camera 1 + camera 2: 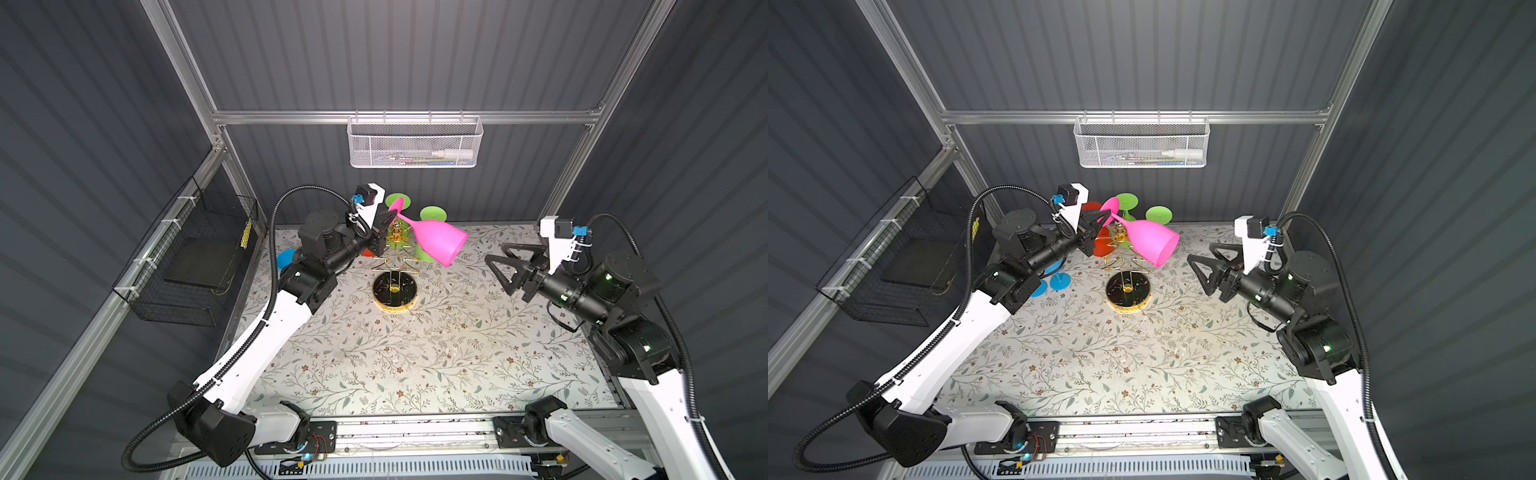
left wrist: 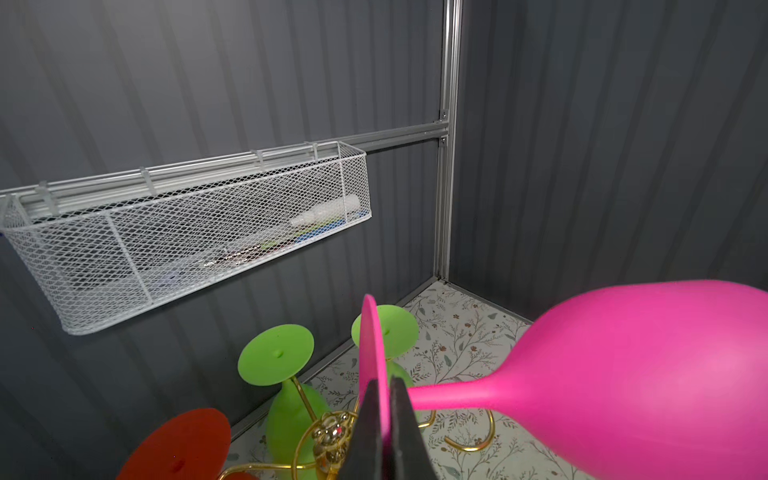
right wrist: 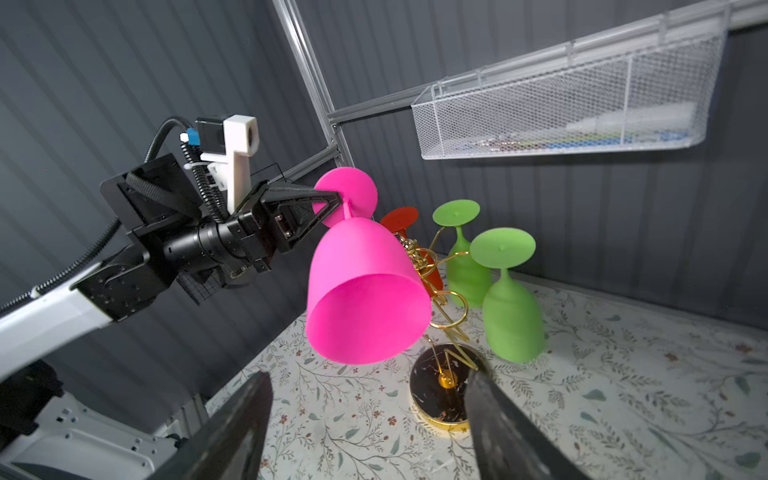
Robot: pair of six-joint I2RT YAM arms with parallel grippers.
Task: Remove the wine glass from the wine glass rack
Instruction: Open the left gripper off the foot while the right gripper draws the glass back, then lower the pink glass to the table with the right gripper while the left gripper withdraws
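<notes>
Pinching the pink wine glass by its foot, tight in the left gripper, bowl tilted just above the wine glass rack. Holding the right gripper wide and empty, open floral tabletop between.

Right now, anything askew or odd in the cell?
Only the pink wine glass: tilted steeply, pinched by its foot's edge in the left gripper, bowl sticking out sideways beside the wine glass rack. The green glasses hang straight, foot up.
</notes>
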